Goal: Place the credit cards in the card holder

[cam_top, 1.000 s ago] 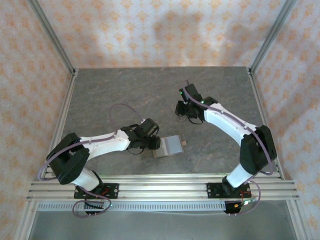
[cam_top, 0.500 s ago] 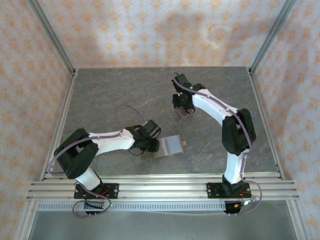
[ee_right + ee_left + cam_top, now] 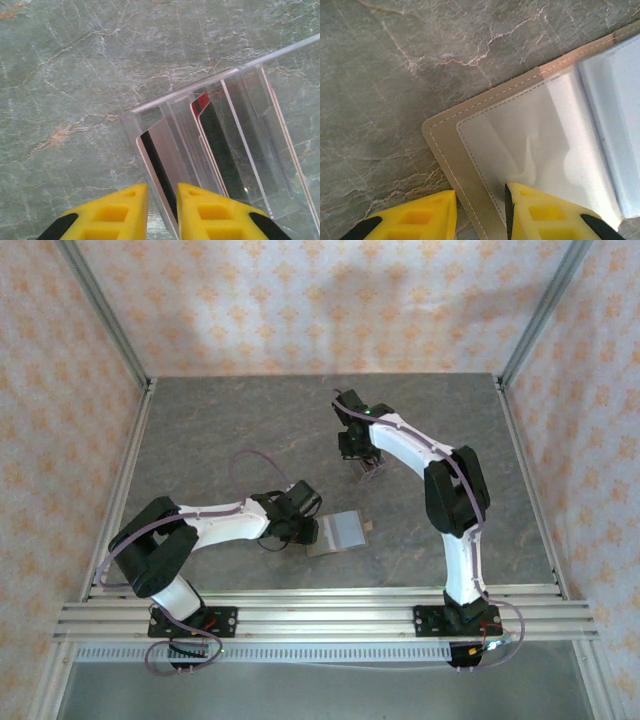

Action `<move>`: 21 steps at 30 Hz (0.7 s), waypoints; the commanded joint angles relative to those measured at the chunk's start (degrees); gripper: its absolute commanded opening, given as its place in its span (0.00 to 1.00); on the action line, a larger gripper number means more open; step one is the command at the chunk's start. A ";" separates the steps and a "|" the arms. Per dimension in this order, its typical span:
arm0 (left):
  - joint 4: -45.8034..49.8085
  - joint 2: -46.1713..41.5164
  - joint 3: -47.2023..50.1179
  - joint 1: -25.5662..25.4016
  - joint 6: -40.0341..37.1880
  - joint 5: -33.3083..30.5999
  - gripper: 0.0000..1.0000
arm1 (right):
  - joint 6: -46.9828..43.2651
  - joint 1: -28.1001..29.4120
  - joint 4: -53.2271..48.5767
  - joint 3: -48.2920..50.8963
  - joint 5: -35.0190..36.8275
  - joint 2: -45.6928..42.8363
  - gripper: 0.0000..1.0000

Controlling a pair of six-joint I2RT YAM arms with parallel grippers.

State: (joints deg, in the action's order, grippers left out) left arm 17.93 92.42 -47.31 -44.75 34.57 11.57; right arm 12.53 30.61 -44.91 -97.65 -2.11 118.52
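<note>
Holder [image 3: 340, 532] laid open; cards [image 3: 217, 150] stood in a rack [image 3: 272, 125].
The holder's left edge is straddled by the left gripper [image 3: 480, 197], jaws parted; beyond and right of the holder, one card is flanked by the right gripper [image 3: 162, 192], and whether it is pinched cannot be told.

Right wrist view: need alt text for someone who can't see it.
A yellow pincer straddles the edge of a striped card standing in a clear slotted rack on a grey marbled table. A red-cornered card stands in another slot.
</note>
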 commanded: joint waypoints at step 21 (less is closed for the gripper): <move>-3.34 3.64 2.27 -0.33 1.38 1.89 0.30 | -2.75 0.78 -4.82 -3.03 3.14 4.53 0.25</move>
State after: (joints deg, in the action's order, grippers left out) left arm 17.52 92.68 -47.18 -44.75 35.03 11.57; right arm 10.66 31.31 -47.09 -99.88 -0.82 122.32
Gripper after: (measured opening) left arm 0.302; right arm 0.248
